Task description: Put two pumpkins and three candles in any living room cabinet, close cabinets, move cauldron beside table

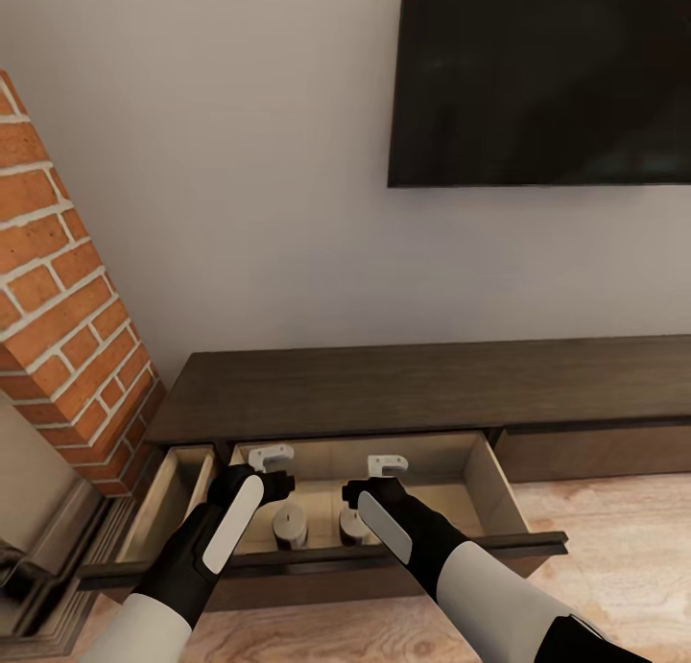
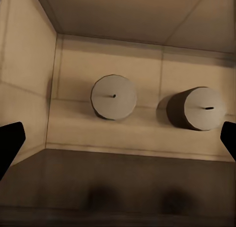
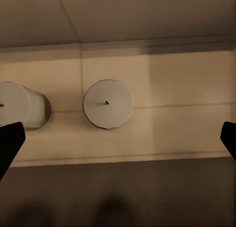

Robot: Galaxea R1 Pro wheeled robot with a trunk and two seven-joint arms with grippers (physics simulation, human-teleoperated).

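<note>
Two candles (image 1: 290, 527) upright inside open cabinet drawer (image 1: 489, 481) | left gripper (image 1: 271, 460) and right gripper (image 1: 387, 467) hovering above candles, fingers apart, empty | risk: descending clips candle, toppling it

Both arms reach forward, side by side; left gripper (image 1: 272, 459) and right gripper (image 1: 387, 466) jaws spread, empty.

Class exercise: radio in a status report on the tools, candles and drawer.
Left tool and right tool open, empty, above the open drawer. Two candles standing inside, apart. Nothing in the way.
</note>
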